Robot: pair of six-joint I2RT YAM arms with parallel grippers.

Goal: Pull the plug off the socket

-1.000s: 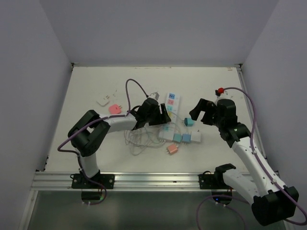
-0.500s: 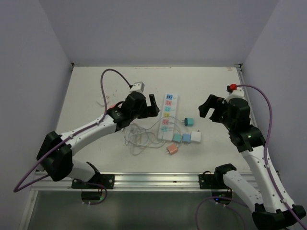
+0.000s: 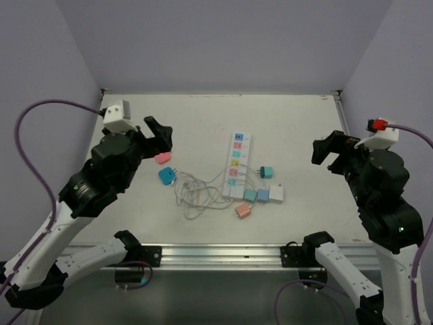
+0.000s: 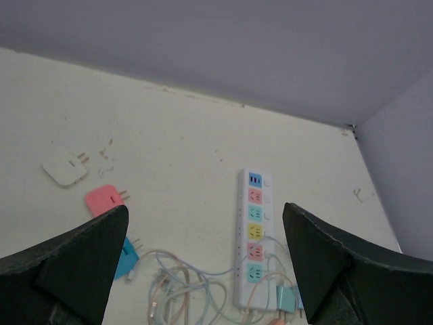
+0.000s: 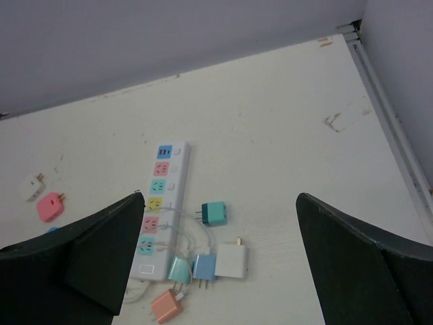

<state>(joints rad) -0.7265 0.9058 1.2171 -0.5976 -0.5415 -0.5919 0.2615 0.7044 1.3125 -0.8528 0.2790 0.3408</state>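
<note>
The socket, a long white power strip point(image 3: 237, 164) with pastel outlet faces, lies mid-table; it also shows in the left wrist view point(image 4: 255, 233) and the right wrist view point(image 5: 158, 211). No plug sits in its visible outlets. Loose plugs lie around it: teal point(image 3: 266, 172), blue point(image 3: 262, 196), white point(image 3: 276, 194), orange point(image 3: 243, 210), and a blue one point(image 3: 166, 176) to the left. My left gripper point(image 3: 150, 135) is open and empty, raised high to the strip's left. My right gripper point(image 3: 335, 150) is open and empty, raised high to its right.
A tangle of thin cables point(image 3: 196, 193) lies left of the strip's near end. A pink plug point(image 3: 162, 157) and a white plug point(image 4: 65, 167) lie far left. Walls enclose the table on three sides.
Both arms have drawn back and risen from the strip, left arm to the left, right arm to the right. A blue plug now shows left of the cables.
</note>
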